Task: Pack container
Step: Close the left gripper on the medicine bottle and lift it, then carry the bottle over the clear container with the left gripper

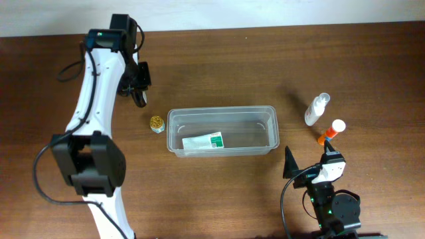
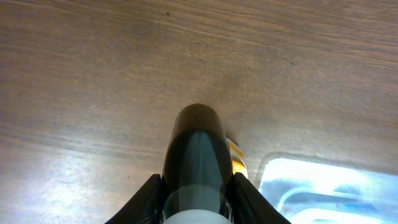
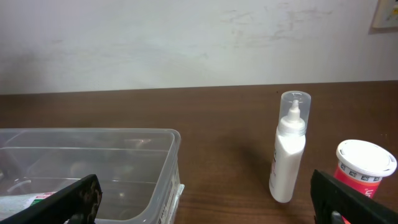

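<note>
At mid-table, the clear container [image 1: 221,109] holds 1 green-and-white packet [image 1: 203,141], the left wrist view shows the left gripper [image 2: 196,205] pinching a dark bottle [image 2: 196,143], and the right gripper [image 3: 208,205] has its jaws spread wide.

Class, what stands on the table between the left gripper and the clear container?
A small gold-topped jar, just clear of the container, at the end nearest the left gripper, which is shut on a dark bottle. The overhead view shows it.
</note>
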{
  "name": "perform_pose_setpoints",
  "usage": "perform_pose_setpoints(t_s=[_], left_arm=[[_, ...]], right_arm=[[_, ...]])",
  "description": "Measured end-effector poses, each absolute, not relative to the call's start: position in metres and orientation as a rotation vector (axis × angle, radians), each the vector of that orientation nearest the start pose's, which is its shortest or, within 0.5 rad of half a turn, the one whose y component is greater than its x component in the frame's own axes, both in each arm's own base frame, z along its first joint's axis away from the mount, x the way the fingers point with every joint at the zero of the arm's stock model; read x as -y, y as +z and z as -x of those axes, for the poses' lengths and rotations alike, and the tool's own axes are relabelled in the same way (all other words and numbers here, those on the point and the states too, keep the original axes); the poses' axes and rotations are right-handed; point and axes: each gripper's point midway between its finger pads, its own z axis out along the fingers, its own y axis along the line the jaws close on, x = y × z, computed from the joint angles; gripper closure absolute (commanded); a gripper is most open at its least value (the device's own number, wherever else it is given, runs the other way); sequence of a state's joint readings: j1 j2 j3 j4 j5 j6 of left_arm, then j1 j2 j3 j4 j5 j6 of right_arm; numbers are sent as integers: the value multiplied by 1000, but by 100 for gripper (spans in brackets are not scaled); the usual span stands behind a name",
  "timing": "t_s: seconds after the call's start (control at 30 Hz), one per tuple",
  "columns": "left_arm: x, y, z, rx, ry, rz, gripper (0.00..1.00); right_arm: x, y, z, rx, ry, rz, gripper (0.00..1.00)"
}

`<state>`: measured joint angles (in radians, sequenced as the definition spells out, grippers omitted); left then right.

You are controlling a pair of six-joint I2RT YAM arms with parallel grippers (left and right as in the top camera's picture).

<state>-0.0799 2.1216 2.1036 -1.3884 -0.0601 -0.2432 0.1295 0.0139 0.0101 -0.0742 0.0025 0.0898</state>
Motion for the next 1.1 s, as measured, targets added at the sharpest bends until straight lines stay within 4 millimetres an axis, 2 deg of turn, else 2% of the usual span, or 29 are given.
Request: perform_pose_setpoints(t_s=[0.13, 0.23, 0.33, 0.47, 0.57, 0.73, 0.9, 1.1], left_arm=[[30, 185, -431, -2914, 15, 234, 82], [43, 214, -414, -2879, -24, 189, 82], [69, 240, -396, -2846, -62, 93, 82], [109, 253, -377, -2836, -109, -55, 82], [131, 250, -370, -2841, -109, -123, 83], [149, 230, -364, -2864, -74, -162, 85], [161, 201, -362, -2888, -52, -186, 86], [163, 172, -363, -2907, -41, -167, 86]], right_arm=[[-31, 157, -244, -1651, 165, 31, 2], [-31, 157, -244, -1651, 165, 31, 2], [-31, 157, -244, -1651, 165, 31, 1], [-31, 157, -244, -1651, 166, 31, 2], [-31, 157, -244, -1651, 165, 31, 2], [-31, 157, -244, -1651, 165, 31, 2], [-31, 157, -244, -1651, 165, 31, 2], [-31, 157, -244, -1651, 165, 31, 2]])
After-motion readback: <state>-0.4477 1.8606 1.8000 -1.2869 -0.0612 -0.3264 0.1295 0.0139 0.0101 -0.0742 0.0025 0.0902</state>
